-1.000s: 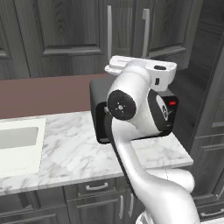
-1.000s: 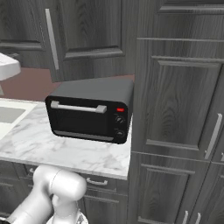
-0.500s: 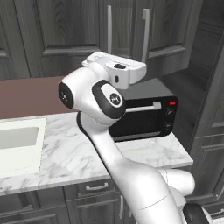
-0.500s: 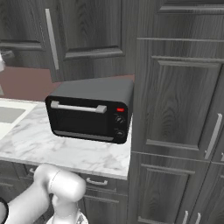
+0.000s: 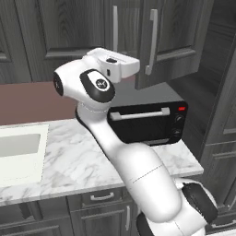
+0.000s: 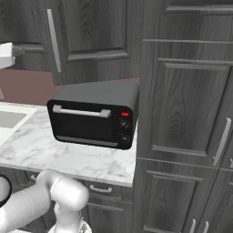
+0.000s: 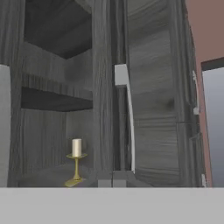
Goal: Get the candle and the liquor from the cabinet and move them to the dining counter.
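Observation:
In the hand view the cabinet point(image 7: 151, 109) stands open on its left side, with a silver bar handle point(image 7: 129, 127) on the door edge straight ahead. The candle point(image 7: 76, 161), cream-white on a gold stick, stands upright on the lower shelf inside. My gripper point(image 7: 112, 179) sits just below the handle with its fingertips together, shut on nothing. In the left base view my hand point(image 5: 113, 65) is raised in front of the cabinet doors point(image 5: 175, 27), one of them ajar. The liquor is hidden. The dining counter is out of view.
A black toaster oven point(image 5: 147, 122) point(image 6: 93, 120) stands on the marble worktop point(image 5: 78, 161) under the cabinet. A white sink point(image 5: 18, 152) lies at the left. Tall dark cabinet fronts point(image 6: 191, 113) rise on the right, and low drawers run beneath the worktop.
My arm's elbow has swung left, uncovering the toaster oven, and my hand has shifted a little left in front of the cabinet doors. The gripper stays shut.

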You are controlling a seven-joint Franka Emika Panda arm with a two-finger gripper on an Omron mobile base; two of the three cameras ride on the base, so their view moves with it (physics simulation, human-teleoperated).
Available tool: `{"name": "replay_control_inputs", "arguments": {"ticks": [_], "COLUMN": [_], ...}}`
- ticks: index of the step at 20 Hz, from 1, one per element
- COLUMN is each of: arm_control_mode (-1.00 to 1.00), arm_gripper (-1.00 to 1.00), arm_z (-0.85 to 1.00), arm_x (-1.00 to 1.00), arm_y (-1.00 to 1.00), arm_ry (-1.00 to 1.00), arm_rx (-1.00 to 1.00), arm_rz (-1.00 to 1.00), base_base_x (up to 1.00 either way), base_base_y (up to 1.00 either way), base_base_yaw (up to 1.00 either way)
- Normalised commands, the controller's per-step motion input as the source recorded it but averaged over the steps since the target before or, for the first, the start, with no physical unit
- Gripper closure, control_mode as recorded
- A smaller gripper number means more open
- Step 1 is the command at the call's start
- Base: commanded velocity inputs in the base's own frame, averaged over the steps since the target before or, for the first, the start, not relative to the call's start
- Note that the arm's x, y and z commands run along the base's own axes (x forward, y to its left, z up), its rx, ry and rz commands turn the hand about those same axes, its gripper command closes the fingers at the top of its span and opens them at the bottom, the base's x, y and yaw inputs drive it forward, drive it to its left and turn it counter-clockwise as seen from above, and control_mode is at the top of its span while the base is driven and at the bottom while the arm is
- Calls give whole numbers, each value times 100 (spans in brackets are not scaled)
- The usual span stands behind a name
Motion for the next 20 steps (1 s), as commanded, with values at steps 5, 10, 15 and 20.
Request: {"name": "replay_control_inputs", "arguments": {"ticks": [5,10,15,20], "arm_control_mode": [-100,-100,-100,-100], "arm_gripper": [100,100,100,100], "arm_z": [0,0,0,0], "arm_x": [40,28,17,5], "arm_y": [-1,-7,-14,-32], "arm_ry": [0,0,0,0], "arm_rx": [1,3,4,5], "arm_rz": [-15,-16,-15,-10], "base_base_x": [0,0,0,0], "base_base_y": [0,0,0,0], "base_base_yaw": [0,0,0,0]}}
